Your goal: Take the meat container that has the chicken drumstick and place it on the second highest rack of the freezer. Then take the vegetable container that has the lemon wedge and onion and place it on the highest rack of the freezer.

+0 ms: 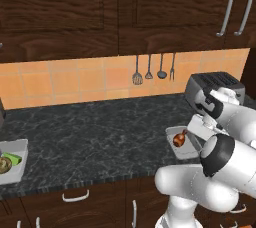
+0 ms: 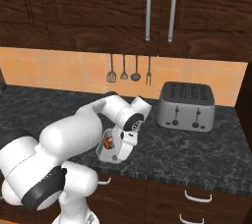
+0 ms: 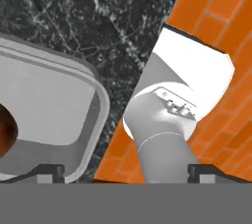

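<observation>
Chicken drumstick (image 1: 180, 137), small, glossy and orange-brown with a darker reddish end, lies in a shallow grey rectangular meat container (image 1: 176, 148) near the front edge of the dark marbled stone surface (image 1: 100, 137). In the left base view the white arm rises from the lower right and bends over that container, covering its right side. A second grey container (image 1: 14, 164) sits at the far left of the same surface, well apart from the first, and holds green-yellow lemon wedge pieces (image 1: 15, 159) beside a round tan-brown onion (image 1: 4, 165). A silver four-slot toaster (image 1: 212, 85) stands against the orange tiled wall (image 1: 75, 79), behind the arm. Four dark utensils (image 1: 149, 70) hang on that wall beneath dark wood cupboards (image 1: 60, 12).

In the right base view the arm sweeps in from the lower left, and its wrist points down at the meat container (image 2: 105, 155), where the drumstick (image 2: 108, 143) shows as an orange spot just beside the hand. The toaster (image 2: 187, 105) stands to the right, clear of the arm.

In the hand view the gripper (image 3: 126, 171) hangs over the rounded corner of the meat container (image 3: 93, 115). The jaws are released and spread wide, one dark tip over the tray rim, the other beyond the edge of the surface. Nothing lies between them. The drumstick (image 3: 6, 134) shows at the left edge, inside the tray.
</observation>
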